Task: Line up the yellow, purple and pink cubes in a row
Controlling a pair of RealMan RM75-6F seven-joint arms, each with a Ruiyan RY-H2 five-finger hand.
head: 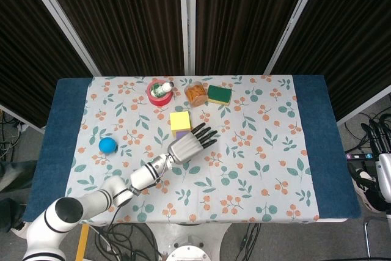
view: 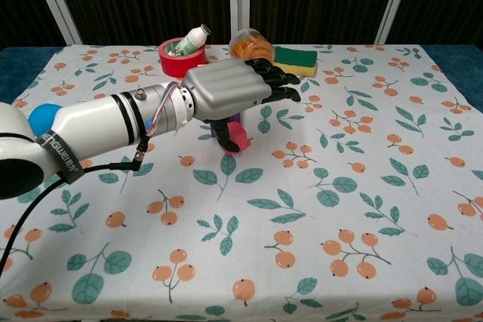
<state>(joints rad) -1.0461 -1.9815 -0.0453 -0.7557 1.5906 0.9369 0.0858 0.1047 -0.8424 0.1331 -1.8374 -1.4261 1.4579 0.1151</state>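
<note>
Presently, left to right:
- Round blue ball [head: 107, 145] lay near the left edge of the floral cloth-covered table [head: 263, 169].
- Left hand [head: 187, 145] hovered palm-down, fingers spread, gripping nothing I could make out.
- Pink cube [view: 235, 141] and purple cube [view: 223, 125] sat mostly hidden beneath that hand.
- Yellow square cube [head: 179, 120] stood just behind the fingertips.
- Right hand [head: 380, 140] hung beyond the table's right edge; grip cannot be told.

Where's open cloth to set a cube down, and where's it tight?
Free: the whole right half of the tablecloth, right of the left hand, and the front strip. Some room between the blue ball and the arm. Crowded: back centre, red tape roll, snack jar, sponge, yellow cube close together.
</note>
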